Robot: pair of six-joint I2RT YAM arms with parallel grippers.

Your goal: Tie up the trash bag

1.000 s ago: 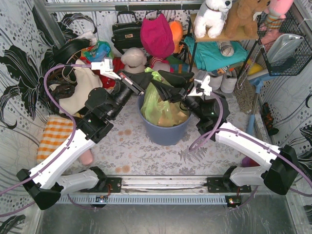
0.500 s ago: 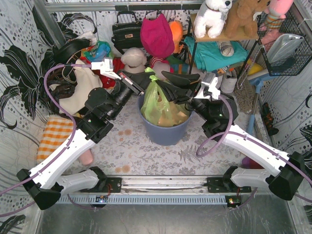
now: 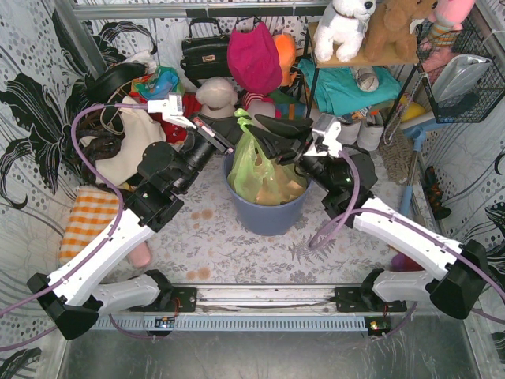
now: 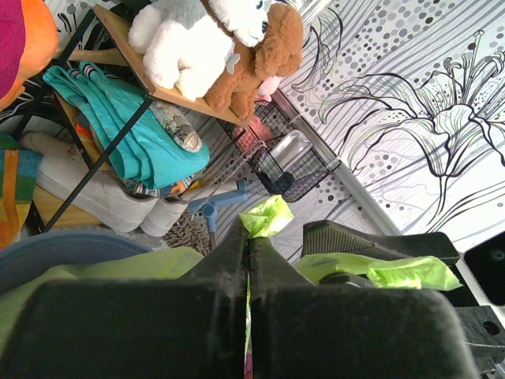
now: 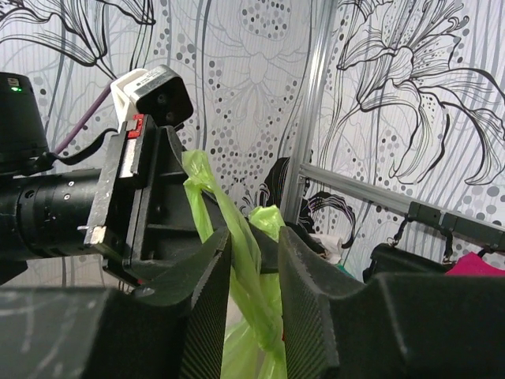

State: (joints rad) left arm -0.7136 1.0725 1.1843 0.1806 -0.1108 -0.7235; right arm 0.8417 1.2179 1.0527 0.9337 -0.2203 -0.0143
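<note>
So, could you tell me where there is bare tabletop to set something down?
The bare patch is the patterned tabletop in front of the round blue-grey plastic bin, between the left arm and right arm, back to the metal rail. Behind the bin it is crowded: black handbag, magenta bag, soft toys. An orange checked cloth lies at left.

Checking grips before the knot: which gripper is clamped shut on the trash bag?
The left gripper: its jaws meet, pinching a tip of the trash bag. On the right gripper the jaws stand apart, with plastic between them.
</note>
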